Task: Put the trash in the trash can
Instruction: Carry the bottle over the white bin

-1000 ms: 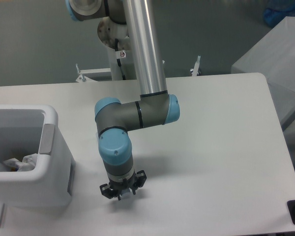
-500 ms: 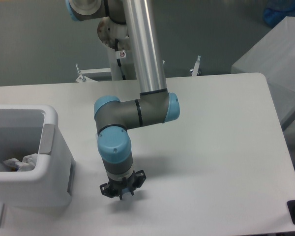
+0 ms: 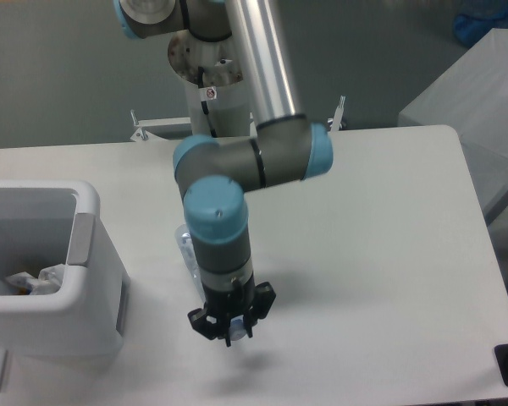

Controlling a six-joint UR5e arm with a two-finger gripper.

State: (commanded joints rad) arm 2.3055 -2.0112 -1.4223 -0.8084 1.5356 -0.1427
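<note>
The tool (image 3: 231, 326) hangs low at centre, jaws nearly closed, apparently on the bottle (image 3: 186, 248) showing behind the arm. The wrapper (image 3: 35, 280) lies in the bin (image 3: 85, 245), lower left. Carrying should clear the rim.

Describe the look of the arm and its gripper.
The arm is a polished silver metal tube with dark grey joint housings capped in light blue. A small black two-finger gripper with short dark fingers sits at the wrist. No loose cables show.
</note>
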